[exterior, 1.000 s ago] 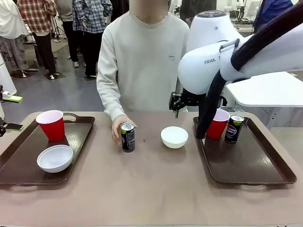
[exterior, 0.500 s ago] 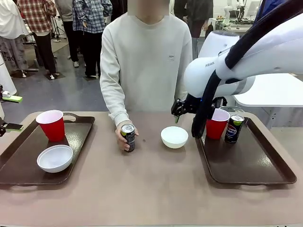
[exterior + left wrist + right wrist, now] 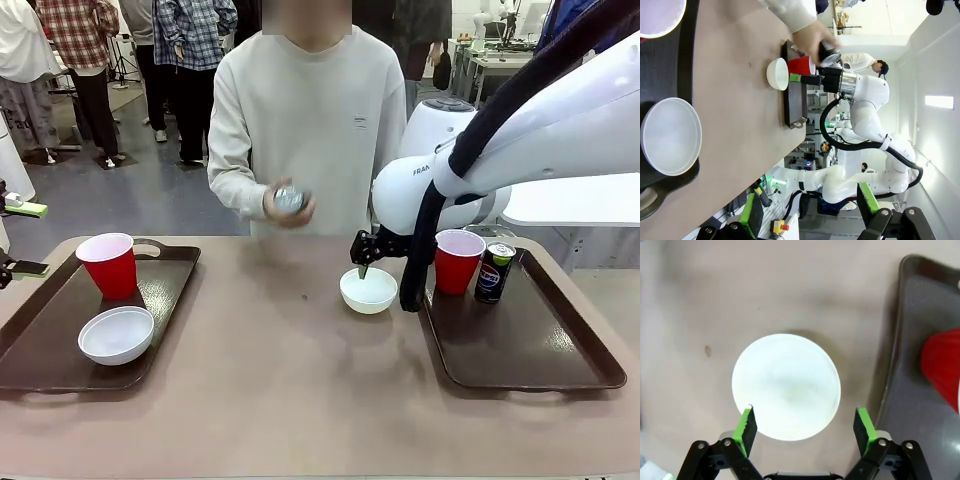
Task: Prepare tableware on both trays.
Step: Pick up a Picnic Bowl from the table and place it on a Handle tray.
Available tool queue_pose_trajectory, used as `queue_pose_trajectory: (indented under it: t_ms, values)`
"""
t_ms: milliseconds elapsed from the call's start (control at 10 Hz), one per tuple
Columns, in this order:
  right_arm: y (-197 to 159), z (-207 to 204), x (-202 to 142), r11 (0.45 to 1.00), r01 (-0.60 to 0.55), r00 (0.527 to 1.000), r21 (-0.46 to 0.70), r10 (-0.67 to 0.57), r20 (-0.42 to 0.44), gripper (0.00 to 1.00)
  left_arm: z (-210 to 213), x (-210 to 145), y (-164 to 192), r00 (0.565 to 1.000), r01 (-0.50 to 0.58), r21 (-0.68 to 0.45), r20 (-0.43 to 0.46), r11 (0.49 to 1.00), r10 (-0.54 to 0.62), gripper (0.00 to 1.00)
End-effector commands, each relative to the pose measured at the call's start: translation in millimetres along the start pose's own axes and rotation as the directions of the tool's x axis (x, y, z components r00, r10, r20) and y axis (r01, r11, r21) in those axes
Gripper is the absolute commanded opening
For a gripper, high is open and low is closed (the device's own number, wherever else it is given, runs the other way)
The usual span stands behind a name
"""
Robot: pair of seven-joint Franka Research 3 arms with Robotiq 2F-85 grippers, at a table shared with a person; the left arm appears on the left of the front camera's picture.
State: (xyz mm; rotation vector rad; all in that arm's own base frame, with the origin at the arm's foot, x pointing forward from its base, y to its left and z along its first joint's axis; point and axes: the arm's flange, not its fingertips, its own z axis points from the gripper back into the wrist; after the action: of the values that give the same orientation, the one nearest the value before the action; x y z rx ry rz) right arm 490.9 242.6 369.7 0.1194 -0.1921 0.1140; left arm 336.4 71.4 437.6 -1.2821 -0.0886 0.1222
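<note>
A white bowl (image 3: 368, 290) sits on the bare table between the two trays. My right gripper (image 3: 362, 262) hangs open just above its near-left rim; in the right wrist view the bowl (image 3: 786, 386) lies between and ahead of the open gripper (image 3: 805, 424). The right tray (image 3: 520, 340) holds a red cup (image 3: 458, 261) and a black Pepsi can (image 3: 494, 272). On the left tray (image 3: 50, 330) stand a red cup (image 3: 108, 264) and a white bowl (image 3: 116, 334). The person's hand holds the dark can (image 3: 290, 200) at chest height. My left gripper (image 3: 807, 215) is open and holds nothing.
The person stands at the far edge of the table, behind its middle. In the left wrist view the left tray's bowl (image 3: 670, 136) lies close below. Bare tabletop stretches between the trays in front of the middle bowl.
The person has lifted the dark can off the table up to chest height. My right gripper has moved down and left, over the middle bowl.
</note>
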Motion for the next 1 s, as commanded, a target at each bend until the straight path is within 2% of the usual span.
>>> queue_pose_trajectory:
  t_ms: [0, 200, 300, 400, 500, 600, 800, 900]
  values:
    - [-3.8, -14.0, 7.0, 1.0, -0.015, 0.999, -0.028, 0.016, 0.042, 1.0, 2.4, -1.7, 1.0, 1.0, 0.018, -0.006, -0.005, 1.0, -0.018, 1.0]
    - [-3.6, -27.3, 10.5, 1.0, -0.016, 0.999, -0.027, 0.016, 0.033, 1.0, 2.4, -1.7, 1.0, 1.0, 0.018, -0.006, -0.005, 1.0, -0.018, 1.0]
    - [-3.8, -34.0, 11.7, 0.999, -0.022, 1.0, -0.031, 0.022, 0.018, 0.97, 2.4, -1.7, 1.0, 1.0, 0.018, -0.006, -0.005, 1.0, -0.018, 1.0]
    - [-3.8, -38.9, 12.2, 0.999, -0.028, 1.0, -0.028, 0.029, 0.004, 0.42, 2.4, -1.7, 1.0, 1.0, 0.018, -0.006, -0.005, 1.0, -0.018, 1.0]
    - [-4.5, -40.6, 12.4, 0.999, -0.038, 0.999, -0.029, 0.038, -0.002, 0.38, 2.4, -1.7, 1.0, 1.0, 0.018, -0.006, -0.005, 1.0, -0.018, 1.0]
    - [-4.8, -40.3, 12.8, 0.999, -0.04, 0.999, -0.028, 0.04, -0.003, 0.0, 2.4, -1.7, 1.0, 1.0, 0.018, -0.006, -0.005, 1.0, -0.018, 1.0]
    - [-5.7, -40.5, 13.3, 0.999, -0.04, 0.999, -0.03, 0.04, -0.005, 0.0, 2.4, -1.7, 1.0, 1.0, 0.018, -0.006, -0.005, 1.0, -0.018, 1.0]
    - [-6.2, -39.9, 13.4, 0.999, -0.04, 0.999, -0.032, 0.039, -0.006, 0.16, 2.4, -1.7, 1.0, 1.0, 0.018, -0.006, -0.005, 1.0, -0.018, 1.0]
